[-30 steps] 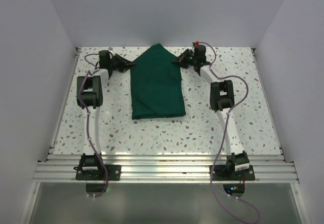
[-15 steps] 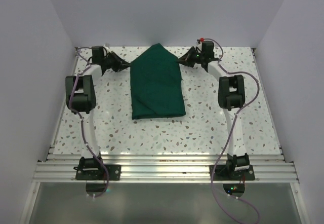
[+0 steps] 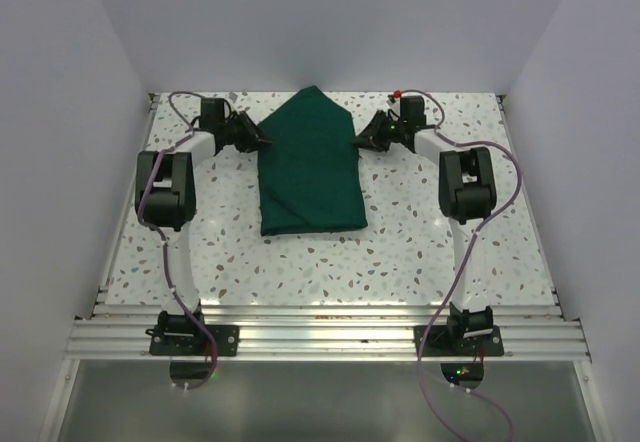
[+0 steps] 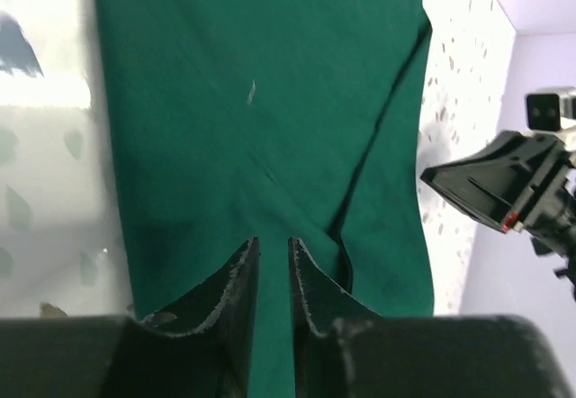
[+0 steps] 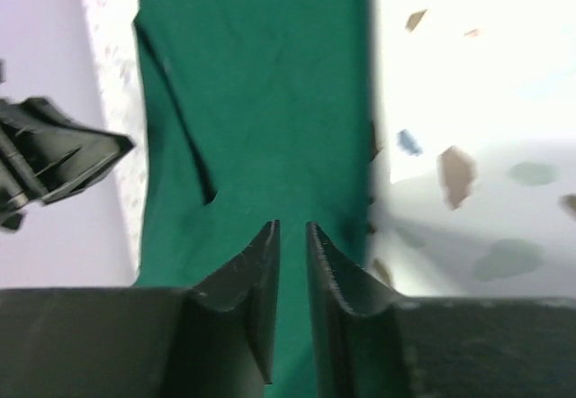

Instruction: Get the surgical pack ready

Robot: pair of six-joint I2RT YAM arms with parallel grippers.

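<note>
Top view: the surgical pack [image 3: 310, 167] is lying folded at the far middle of the table [image 3: 420, 252], with the left gripper [image 3: 262, 140] and right gripper [image 3: 358, 140] flanking its far corners. Left wrist: the jaws are sitting cracked apart over the pack, pinching nothing. Right wrist: same deal, the jaws are sitting slightly parted, empty.

Obstacle: surgical pack [image 3: 310, 167] centre-far, left gripper [image 3: 267, 142] and right gripper [image 3: 358, 142] at its flanks | Free: broad table [image 3: 330, 262] strip nearward of the pack | Far wall [image 3: 330, 22]: clearance seemingly slight
</note>
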